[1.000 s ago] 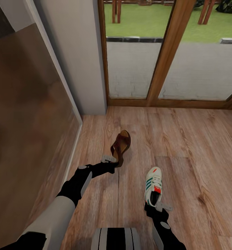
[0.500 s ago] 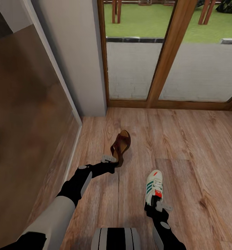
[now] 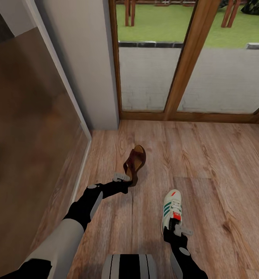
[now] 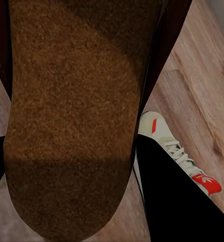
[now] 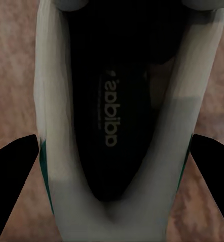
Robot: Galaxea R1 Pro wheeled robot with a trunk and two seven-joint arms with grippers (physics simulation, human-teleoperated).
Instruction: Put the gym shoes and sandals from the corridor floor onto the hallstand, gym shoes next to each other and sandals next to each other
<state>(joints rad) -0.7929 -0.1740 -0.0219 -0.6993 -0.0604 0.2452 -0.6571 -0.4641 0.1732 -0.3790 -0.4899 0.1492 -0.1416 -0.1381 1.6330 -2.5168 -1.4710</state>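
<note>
Where the left arm reaches out over the corridor floor (image 3: 207, 155), the left gripper (image 3: 126, 180) sits at the heel end of one sandal (image 3: 135, 162), which is sole down, footbed facing up, toe pointing away toward the glazed door (image 3: 183, 58); in the left wrist view the sandal's tan footbed (image 4: 71, 116) lies between the dark fingers (image 4: 177, 201), closed on its sides, so the sandal is held; the right gripper (image 3: 176, 229) is at the heel of one gym shoe (image 3: 171, 209), toe pointing away, sole toward the planks; in the right wrist view the shoe's open collar and dark insole (image 5: 112, 116) sit between the two black fingertips (image 5: 13, 166), which flank its white sides, contact not clear; sandal and gym shoe lie well apart; a grey wall (image 3: 83, 58) and a brown panel (image 3: 25, 128) run along the left.
</note>
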